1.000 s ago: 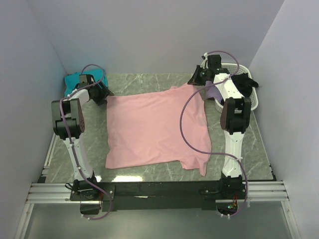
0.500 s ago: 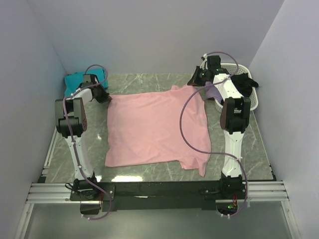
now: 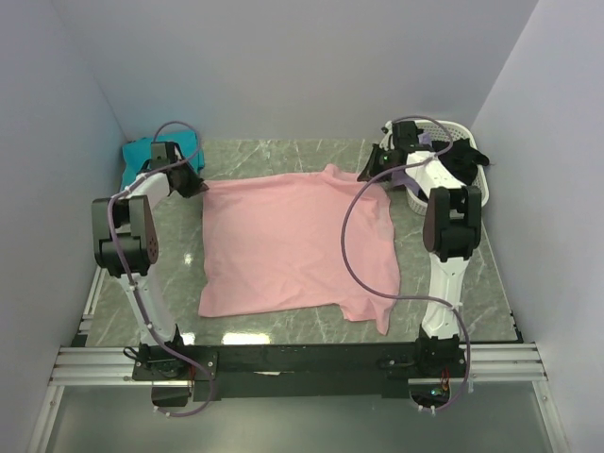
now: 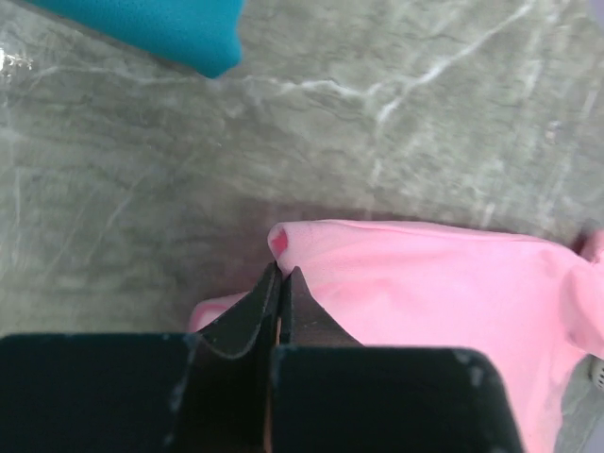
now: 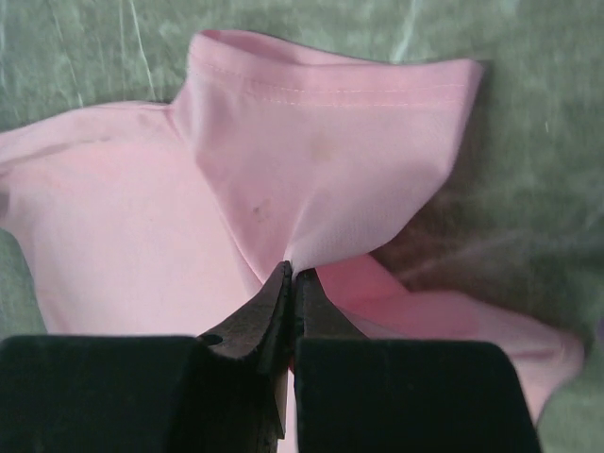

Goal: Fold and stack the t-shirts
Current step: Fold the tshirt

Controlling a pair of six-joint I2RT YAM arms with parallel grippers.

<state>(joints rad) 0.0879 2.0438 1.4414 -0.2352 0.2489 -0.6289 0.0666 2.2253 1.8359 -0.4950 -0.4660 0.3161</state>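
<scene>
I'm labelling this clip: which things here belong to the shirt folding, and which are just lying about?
In the job: pink t-shirt, pinched along its far edge by left gripper and right gripper; teal shirt; dark cloth in the white basket.
Just about: purple cables, marble table.

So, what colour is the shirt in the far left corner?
The shirt is teal; the left wrist view shows it best.
</scene>
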